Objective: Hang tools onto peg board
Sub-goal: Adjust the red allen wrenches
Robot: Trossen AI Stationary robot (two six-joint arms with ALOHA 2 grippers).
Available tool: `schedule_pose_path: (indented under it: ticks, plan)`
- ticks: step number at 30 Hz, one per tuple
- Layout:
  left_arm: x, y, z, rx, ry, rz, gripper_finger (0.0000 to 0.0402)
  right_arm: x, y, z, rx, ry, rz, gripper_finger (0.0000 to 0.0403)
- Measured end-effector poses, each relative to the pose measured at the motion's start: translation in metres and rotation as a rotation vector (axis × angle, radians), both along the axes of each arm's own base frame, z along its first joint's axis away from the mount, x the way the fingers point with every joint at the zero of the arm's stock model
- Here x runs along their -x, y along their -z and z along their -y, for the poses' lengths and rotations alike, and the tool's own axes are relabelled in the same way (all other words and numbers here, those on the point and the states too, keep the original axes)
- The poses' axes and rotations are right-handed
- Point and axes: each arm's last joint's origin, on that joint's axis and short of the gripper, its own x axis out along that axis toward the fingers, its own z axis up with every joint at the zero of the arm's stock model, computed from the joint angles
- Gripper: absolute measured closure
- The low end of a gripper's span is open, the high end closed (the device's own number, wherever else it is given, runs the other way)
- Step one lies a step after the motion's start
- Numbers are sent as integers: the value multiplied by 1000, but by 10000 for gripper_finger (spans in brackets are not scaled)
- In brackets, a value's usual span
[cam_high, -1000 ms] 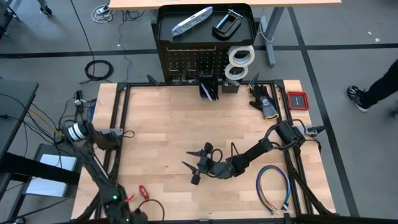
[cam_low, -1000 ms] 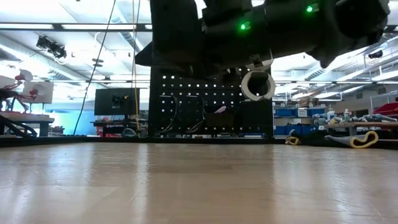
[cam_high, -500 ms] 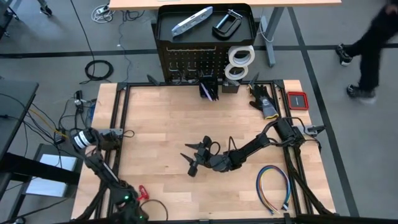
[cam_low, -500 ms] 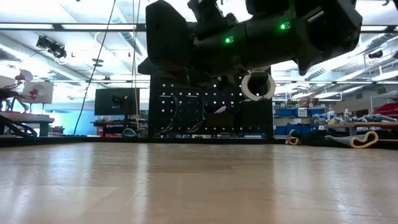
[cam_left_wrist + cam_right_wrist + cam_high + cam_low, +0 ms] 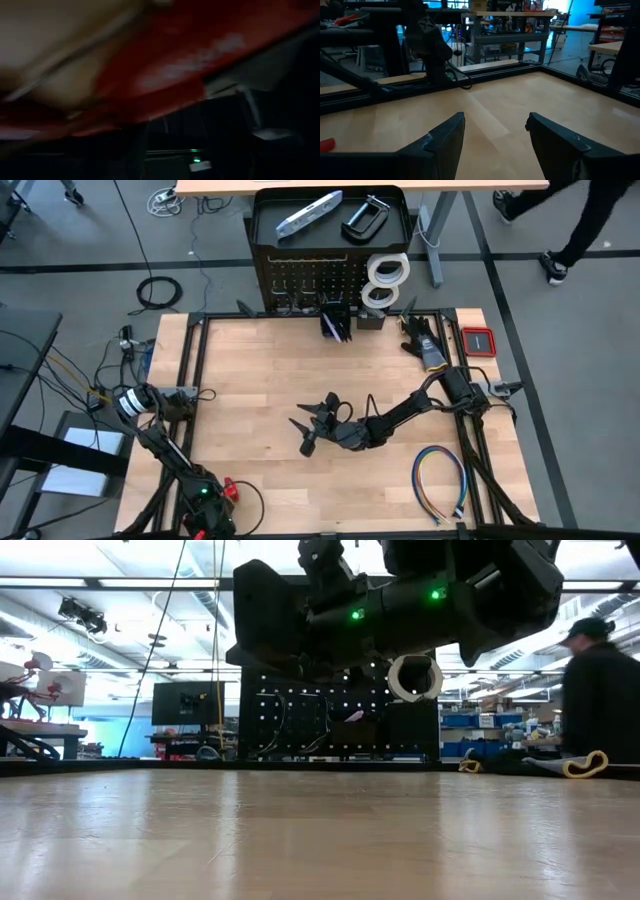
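Observation:
The black peg board [image 5: 310,275] stands at the table's far edge. Its top tray holds the silver bar tool [image 5: 308,213] and the black C-clamp [image 5: 365,218]. Two white tape rolls [image 5: 387,270] hang on its right side, and one roll [image 5: 415,677] also shows in the low view. My right gripper [image 5: 312,425] is open and empty above the middle of the table, as its wrist view [image 5: 495,130] confirms. My left arm [image 5: 200,500] is folded at the near left corner beside a red-handled tool [image 5: 229,489]. A blurred red shape [image 5: 190,55] fills the left wrist view.
Two small black bins [image 5: 337,325] sit at the board's foot. Dark gloves [image 5: 425,345] and a flat red case [image 5: 478,340] lie at the far right. A multicoloured wire loop [image 5: 440,480] lies near right. A person [image 5: 600,700] walks beyond the table. A black cable loop [image 5: 158,292] lies on the floor.
My right gripper has drifted a little toward the table's far edge, staying open. My left arm has lowered its wrist, closer to the red-handled tool at the near edge. The person beyond the table has walked along its far right side.

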Motion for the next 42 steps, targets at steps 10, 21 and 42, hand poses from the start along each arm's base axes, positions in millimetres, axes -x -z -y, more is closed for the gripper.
schedule_pose_path:
  ticks: [10, 21, 42]
  plan:
    - [-3, 7, -24, -147, 67, -19, 204, 0, 0, 1, -1, -1, 1, 174]
    - [-26, 7, -46, -202, 77, 17, 204, -2, -1, 7, -46, 18, 33, 174]
    - [-64, -88, -64, -626, 276, 43, 204, 2, -20, -2, 100, 55, 126, 174]
